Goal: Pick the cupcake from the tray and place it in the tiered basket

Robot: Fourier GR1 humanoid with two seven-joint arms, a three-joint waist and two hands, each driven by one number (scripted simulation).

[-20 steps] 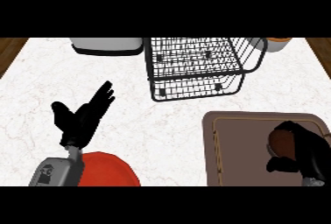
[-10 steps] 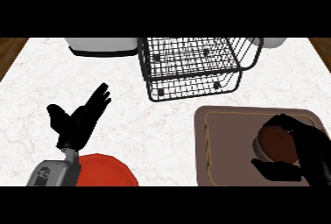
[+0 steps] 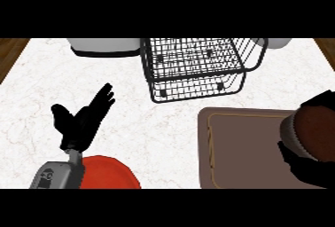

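Note:
The cupcake (image 3: 314, 133), dark brown on top with a pale ridged wrapper, is at the right edge, lifted above the brown tray (image 3: 245, 150). My right hand (image 3: 311, 170) is curled round it from below and behind; much of the hand runs out of view. The black wire tiered basket (image 3: 196, 66) stands at the back middle of the counter, with nothing visible inside. My left hand (image 3: 82, 122) rests open over the counter at the left, fingers pointing up and right, holding nothing.
A red round object (image 3: 108, 173) lies at the lower left beside my left forearm. A grey-white appliance (image 3: 104, 45) sits at the back left, and a pale rounded object (image 3: 278, 43) behind the basket at right. Wood floor shows past the white marble counter's corners.
My right hand has risen with the cupcake, which now looks much larger and sits at the right edge. The view has shifted, so tray and basket appear further left. The left hand stays put.

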